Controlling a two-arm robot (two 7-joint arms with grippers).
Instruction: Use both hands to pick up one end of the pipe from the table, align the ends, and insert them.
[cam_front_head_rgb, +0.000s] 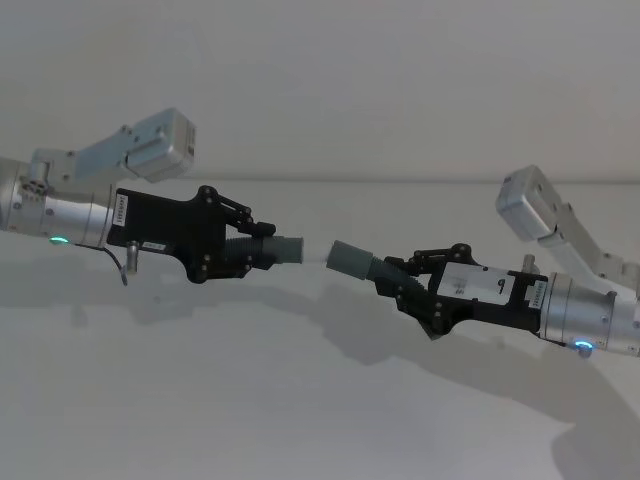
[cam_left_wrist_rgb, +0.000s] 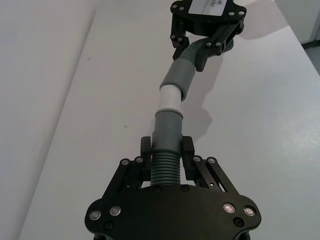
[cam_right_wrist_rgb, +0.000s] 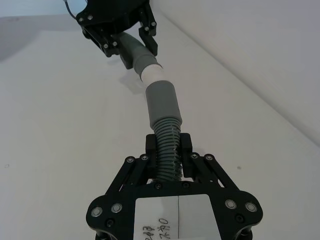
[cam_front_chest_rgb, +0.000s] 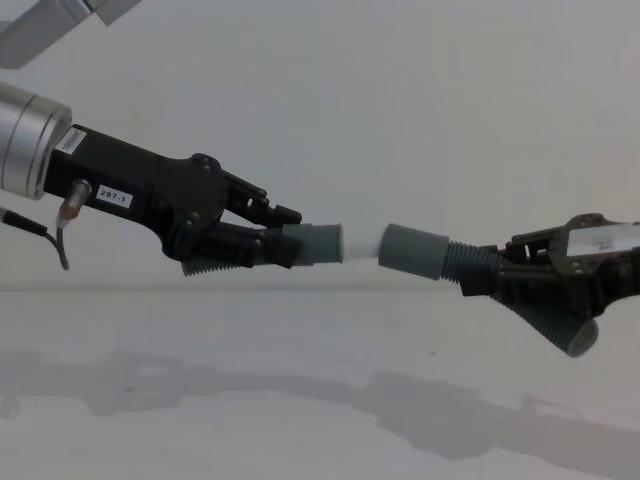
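Both hose pcs are up off the table (cam_front_head_rgb: 300, 420), my left gripper (cam_front_head_rgb: 262, 243) clamping the white-tipped one (cam_front_chest_rgb: 320, 244) at 9 o'clock, right gripper (cam_front_head_rgb: 400, 277) clamping the plain cuff (cam_front_chest_rgb: 412, 251) at 3; ends lined up, tip at the mouth, insertion left

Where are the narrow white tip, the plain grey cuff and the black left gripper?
narrow white tip (cam_front_chest_rgb: 360, 242), chest view, its middle.
plain grey smooth cuff (cam_front_chest_rgb: 413, 250), chest view, its side wall.
black two-finger left gripper (cam_front_chest_rgb: 277, 236), chest view, between fingertips.
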